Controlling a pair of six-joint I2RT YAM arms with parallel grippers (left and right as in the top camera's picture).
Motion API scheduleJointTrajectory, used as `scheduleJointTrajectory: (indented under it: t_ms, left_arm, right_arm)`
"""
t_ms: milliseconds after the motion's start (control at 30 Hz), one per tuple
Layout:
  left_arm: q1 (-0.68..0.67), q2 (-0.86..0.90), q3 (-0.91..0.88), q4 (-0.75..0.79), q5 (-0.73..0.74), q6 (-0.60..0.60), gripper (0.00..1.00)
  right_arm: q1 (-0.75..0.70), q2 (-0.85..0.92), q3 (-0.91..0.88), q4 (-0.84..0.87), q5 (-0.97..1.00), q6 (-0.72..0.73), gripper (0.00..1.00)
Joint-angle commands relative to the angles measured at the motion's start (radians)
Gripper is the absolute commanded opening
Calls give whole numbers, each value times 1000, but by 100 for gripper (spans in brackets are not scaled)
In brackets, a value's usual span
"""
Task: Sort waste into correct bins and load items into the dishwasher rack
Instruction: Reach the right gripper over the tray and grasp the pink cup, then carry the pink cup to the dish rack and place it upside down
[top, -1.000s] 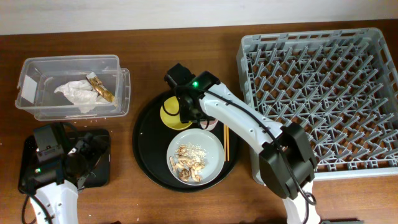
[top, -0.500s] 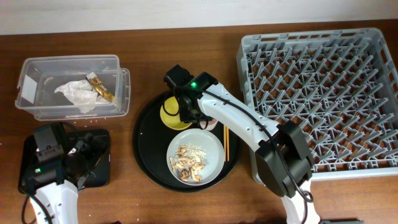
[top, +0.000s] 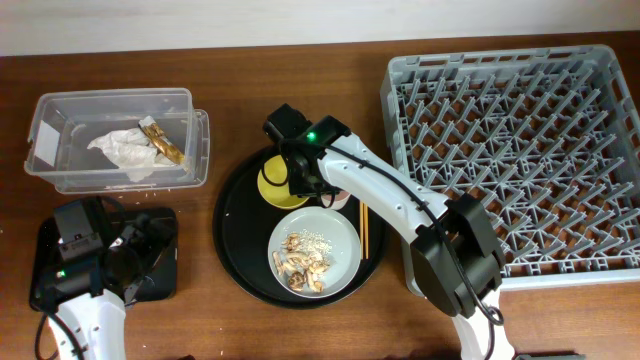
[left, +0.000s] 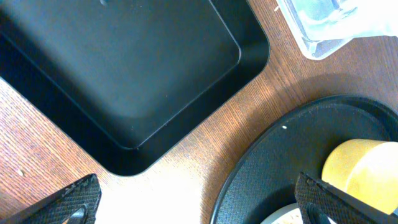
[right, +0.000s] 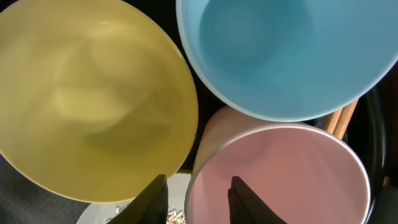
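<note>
My right gripper (top: 318, 190) is over the round black tray (top: 240, 240). In the right wrist view its fingers (right: 199, 186) straddle the rim of the pink cup (right: 280, 180), one inside and one outside, with small gaps showing. The light-blue cup (right: 280, 50) and yellow bowl (right: 87, 93) touch it. The plate (top: 340, 235) holds food scraps (top: 305, 258), with chopsticks (top: 364, 228) beside it. Napkin (top: 120, 150) and wrapper (top: 163, 142) lie in the clear box (top: 60, 110). My left gripper (left: 193, 199) is open and empty beside the flat black tray (left: 124, 68).
The grey dishwasher rack (top: 510, 150) fills the right side of the table. The round black tray's rim (left: 280, 155) and the yellow bowl (left: 360, 168) show in the left wrist view, with a corner of the clear box (left: 323, 25) above them.
</note>
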Motion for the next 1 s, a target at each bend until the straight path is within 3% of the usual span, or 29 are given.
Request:
scheduleJointTrajectory:
  t_ms: [0,133,467,567,633,967]
  left_arm:
    - [6,0,0,-1,4,-10,99]
    - [6,0,0,-1,4,-10,99]
    - [6,0,0,-1,4,-10,99]
    - [6,0,0,-1,4,-10,99]
    - [6,0,0,-1,4,-10,99]
    - [6,0,0,-1,4,-10,99]
  right_arm:
    - [5,19,16,-7,19,9,34]
    - [5,20,7,3,19,10,39]
    - [6,21,-6,7,20,9,35]
    - [6,20,-6,4,0,9,12]
    - [6,20,-4,4,-49,9,6]
    - [-31,-140,117,-190,-45,-5,4]
